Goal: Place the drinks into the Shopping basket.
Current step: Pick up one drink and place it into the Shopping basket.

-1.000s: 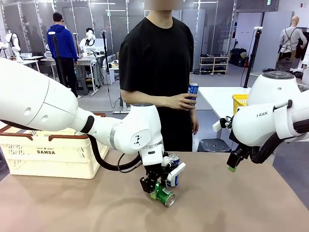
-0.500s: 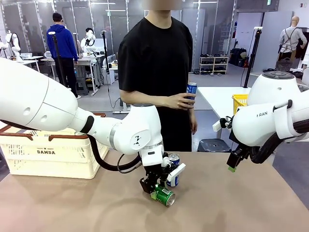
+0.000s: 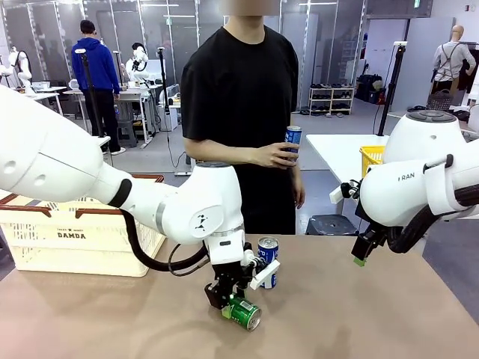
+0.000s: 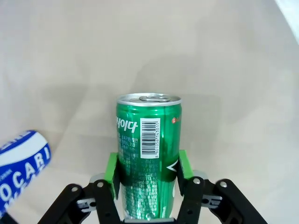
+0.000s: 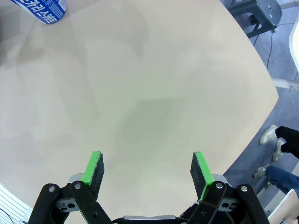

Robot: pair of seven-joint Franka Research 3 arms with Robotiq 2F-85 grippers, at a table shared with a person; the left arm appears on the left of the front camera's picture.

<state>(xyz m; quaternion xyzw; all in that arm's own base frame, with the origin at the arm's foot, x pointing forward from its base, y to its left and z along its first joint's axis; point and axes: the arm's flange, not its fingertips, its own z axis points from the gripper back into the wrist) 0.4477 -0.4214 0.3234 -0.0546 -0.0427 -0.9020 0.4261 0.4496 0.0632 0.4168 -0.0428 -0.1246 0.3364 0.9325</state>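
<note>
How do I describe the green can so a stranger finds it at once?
Look at the brown table's near middle, under the left arm. There the left gripper clasps a tilted green can between its pads. The upright can beside it is blue.

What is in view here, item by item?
green can: one, green, between the left gripper's pads
standing blue can: one, blue and white, upright on the table beside the green can
held blue can: one, blue and white, in the person's hand
cream basket: one, cream, brown rim, table's left
yellow basket: one, yellow, far right
table: one, tan
person's hand: one
left gripper: closed on the green can
right gripper: open, empty
</note>
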